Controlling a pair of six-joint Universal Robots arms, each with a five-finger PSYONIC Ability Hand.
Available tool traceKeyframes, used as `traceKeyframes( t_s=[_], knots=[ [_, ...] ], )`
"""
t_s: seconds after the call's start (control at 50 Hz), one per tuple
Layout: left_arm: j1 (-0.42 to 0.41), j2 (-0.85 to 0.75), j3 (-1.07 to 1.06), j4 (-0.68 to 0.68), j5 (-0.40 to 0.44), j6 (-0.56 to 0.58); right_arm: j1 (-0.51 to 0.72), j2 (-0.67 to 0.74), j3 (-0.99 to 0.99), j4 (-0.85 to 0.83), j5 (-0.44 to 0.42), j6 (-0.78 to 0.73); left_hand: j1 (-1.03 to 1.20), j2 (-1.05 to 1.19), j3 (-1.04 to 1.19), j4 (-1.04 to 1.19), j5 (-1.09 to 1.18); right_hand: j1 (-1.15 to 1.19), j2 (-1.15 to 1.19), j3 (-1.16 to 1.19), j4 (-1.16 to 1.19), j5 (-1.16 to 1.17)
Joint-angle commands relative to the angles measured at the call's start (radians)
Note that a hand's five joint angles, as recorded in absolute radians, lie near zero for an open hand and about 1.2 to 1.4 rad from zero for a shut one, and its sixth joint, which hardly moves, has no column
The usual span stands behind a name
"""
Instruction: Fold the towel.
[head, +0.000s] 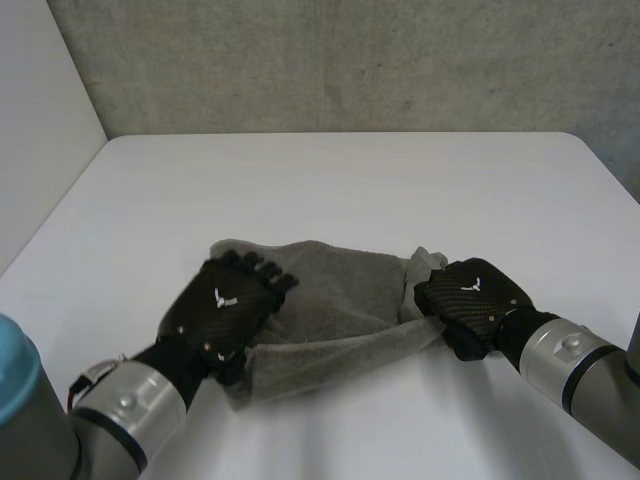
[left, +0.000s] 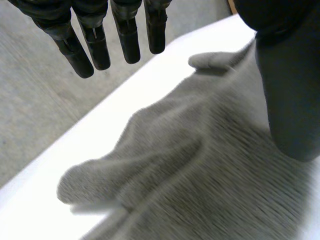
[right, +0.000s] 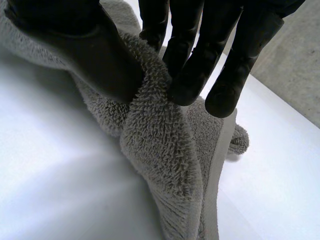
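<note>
My white table is bare and matte, backed at twelve o'clock by a rough grey concrete wall, with a plain white side panel closing it in around ten o'clock. The towel lies on the near half of the table, toward six o'clock, between my two hands. It is grey terry with a looped pile and a flat woven border, rumpled into soft ridges instead of lying flat. Its long axis runs roughly from nine to three, one end under each hand. My left hand moves palm down over the nine o'clock end. In the left wrist view its fingers are straight and slightly spread above the cloth's far edge, grasping nothing. My right hand is at the three o'clock end. In the right wrist view, the thumb and fingers pinch a thick bunched fold of the towel between them, raising it off the table.
</note>
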Motion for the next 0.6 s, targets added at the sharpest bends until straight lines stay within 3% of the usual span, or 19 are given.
traceKeyframes(
  t_s=[0.02, 0.14, 0.34, 0.48, 0.6],
  knots=[
    [0.034, -0.020, 0.109, -0.047, 0.001, 0.000, -0.001, 0.007, 0.030, -0.056, 0.002, 0.017, -0.079, -0.070, -0.062, -0.075, -0.215, 0.064, 0.083, 0.071, 0.057, 0.064],
    [0.076, -0.114, 0.172, -0.078, 0.001, 0.008, -0.038, 0.009, 0.047, -0.065, 0.001, 0.015, -0.040, -0.032, -0.024, -0.037, -0.176, 0.064, 0.083, 0.071, 0.057, 0.064],
    [0.143, -0.256, 0.264, -0.365, -0.005, 0.011, -0.064, 0.009, 0.051, -0.071, 0.001, 0.010, 0.007, 0.015, 0.023, 0.010, -0.129, 0.064, 0.083, 0.071, 0.057, 0.064],
    [0.197, -0.273, 0.253, -0.377, -0.004, 0.011, -0.078, 0.009, 0.048, -0.071, -0.001, 0.009, 0.077, 0.085, 0.094, 0.080, -0.059, 0.064, 0.083, 0.071, 0.057, 0.064],
    [0.206, -0.281, 0.244, -0.376, 0.001, 0.008, -0.077, 0.015, 0.050, -0.071, -0.001, 0.006, 0.285, 0.293, 0.302, 0.288, 0.149, 0.064, 0.083, 0.071, 0.057, 0.064]
  ],
)
